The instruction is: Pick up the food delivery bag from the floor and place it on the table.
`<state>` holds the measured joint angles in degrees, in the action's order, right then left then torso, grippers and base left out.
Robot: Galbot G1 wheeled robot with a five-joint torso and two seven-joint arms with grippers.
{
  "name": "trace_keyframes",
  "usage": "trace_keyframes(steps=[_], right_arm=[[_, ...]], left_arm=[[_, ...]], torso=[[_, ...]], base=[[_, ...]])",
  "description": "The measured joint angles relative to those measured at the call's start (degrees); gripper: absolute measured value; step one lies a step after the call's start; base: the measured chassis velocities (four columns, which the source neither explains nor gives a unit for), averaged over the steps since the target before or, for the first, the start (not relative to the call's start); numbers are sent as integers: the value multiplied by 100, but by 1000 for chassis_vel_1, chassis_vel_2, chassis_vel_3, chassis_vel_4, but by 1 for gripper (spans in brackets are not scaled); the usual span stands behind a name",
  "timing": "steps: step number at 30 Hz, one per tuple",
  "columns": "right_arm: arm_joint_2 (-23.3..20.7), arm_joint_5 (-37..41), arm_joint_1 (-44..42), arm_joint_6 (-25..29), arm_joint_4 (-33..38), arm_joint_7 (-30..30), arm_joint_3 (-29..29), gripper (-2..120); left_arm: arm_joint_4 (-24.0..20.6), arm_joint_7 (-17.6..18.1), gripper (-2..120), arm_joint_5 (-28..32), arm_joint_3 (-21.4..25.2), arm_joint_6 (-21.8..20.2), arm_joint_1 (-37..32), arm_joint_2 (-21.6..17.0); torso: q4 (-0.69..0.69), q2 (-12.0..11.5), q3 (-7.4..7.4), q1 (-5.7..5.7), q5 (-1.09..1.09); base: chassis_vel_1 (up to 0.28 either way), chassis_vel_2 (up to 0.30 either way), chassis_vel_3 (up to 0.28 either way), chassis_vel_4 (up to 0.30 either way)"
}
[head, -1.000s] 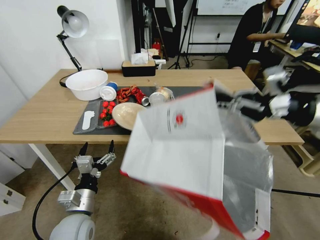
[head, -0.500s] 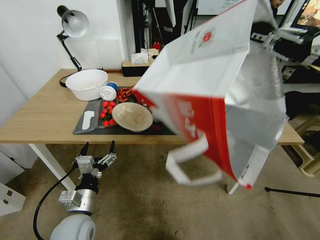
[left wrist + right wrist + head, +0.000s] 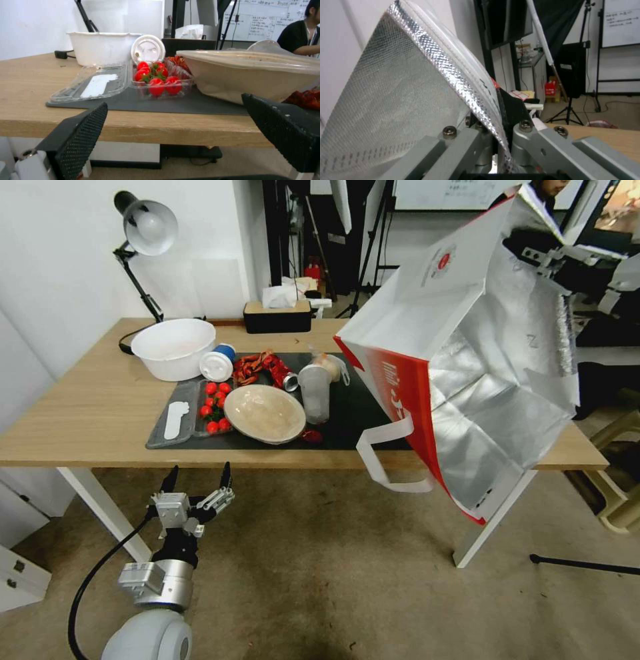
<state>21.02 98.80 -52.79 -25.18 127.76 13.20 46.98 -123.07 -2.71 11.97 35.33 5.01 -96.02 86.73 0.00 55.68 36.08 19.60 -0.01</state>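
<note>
Hanging tilted in the air above the right end of the surface (image 3: 80,407): one food delivery bag (image 3: 467,347), white and red outside, silver foil inside, mouth turned down and toward the camera so the lining shows. Its white strap handle (image 3: 387,457) dangles past the front edge. It is clear of the floor (image 3: 320,580) and not yet resting on anything.

Right end effector (image 3: 543,252): high at the right, closed on the bag's upper rim; in the right wrist view the foil edge (image 3: 466,82) passes between the metal fingers.

Left end effector (image 3: 195,477): low, below the front edge, fingers spread, holding nothing, pointed at the tabletop's contents.

On and beside the dark mat (image 3: 353,410), left to middle: white bowl (image 3: 175,347), lidded cup (image 3: 217,363), open clamshell of tomatoes (image 3: 213,407), beige bowl (image 3: 265,412), clear plastic cup (image 3: 315,392).

Risks, as judged:
- Single-edge grip on thin paper and foil; the rim could slip or tear from the bag's swing.
- Lowered at this tilt, the bag would likely land on a corner and topple.
- The loose handle or bag bottom could sweep the plastic cup or beige bowl.
- Placement too near the right corner leaves it overhanging.
</note>
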Motion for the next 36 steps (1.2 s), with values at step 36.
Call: trace_keyframes(steps=[36], right_arm=[[1306,-355,-352,-185,-696,1508,-237,0]], left_arm=[[172,-9,100,-29,-23,-2,79,14]], torso=[[-1,-2,-1,0,1]], base=[[0,0,0,0]])
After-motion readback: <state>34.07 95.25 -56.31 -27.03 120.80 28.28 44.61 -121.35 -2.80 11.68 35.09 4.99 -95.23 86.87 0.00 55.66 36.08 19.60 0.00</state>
